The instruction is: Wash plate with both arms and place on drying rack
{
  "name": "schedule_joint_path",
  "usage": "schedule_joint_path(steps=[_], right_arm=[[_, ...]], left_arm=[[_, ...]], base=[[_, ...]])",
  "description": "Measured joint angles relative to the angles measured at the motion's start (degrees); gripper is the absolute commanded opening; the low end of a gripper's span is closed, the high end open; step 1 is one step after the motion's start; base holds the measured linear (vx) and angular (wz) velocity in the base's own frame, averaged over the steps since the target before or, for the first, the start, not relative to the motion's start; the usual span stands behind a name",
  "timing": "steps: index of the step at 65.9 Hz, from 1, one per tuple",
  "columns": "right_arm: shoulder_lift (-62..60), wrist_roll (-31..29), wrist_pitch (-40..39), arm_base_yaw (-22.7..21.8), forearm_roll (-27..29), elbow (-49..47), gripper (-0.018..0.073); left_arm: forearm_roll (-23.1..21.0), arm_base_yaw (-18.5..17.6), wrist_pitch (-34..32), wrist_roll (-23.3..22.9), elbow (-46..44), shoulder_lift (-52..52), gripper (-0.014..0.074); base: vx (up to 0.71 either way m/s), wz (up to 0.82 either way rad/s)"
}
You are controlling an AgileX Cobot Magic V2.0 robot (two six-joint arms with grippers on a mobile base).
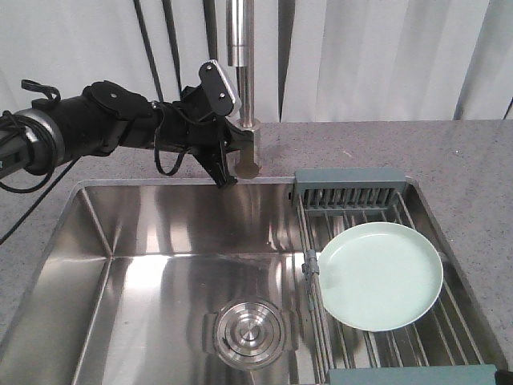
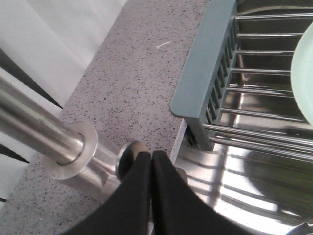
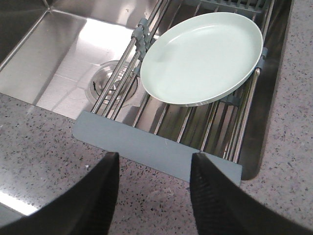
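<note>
White curtains (image 1: 377,56) hang at twelve o'clock behind a speckled grey countertop (image 1: 473,168) surrounding the glaring steel sink (image 1: 160,265).

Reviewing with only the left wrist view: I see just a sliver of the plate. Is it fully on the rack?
Observer: Yes, the plate lies flat on the rack rods, right side up.
Operator: Where is the right pincer?
Observer: The right pincer is open and holds nothing, over the counter on the near side of the rack.
Operator: And the drain?
Observer: The drain sits in the sink floor, just left of the rack.
</note>
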Motion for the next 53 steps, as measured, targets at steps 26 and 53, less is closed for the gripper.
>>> schedule_joint_path(steps=[26,53], right_arm=[[0.0,0.0,0.0,0.0,0.0,0.0,0.0343],[0.0,0.0,0.0,0.0,0.0,0.0,0.0343]], left_arm=[[4.22,0.18,3.96,-14.17,0.0,-7.79,-0.0007],[44.24,0.3,15.67,-65.29,0.0,-19.4,-0.0007]], base=[[0.0,0.0],[0.0,0.0]])
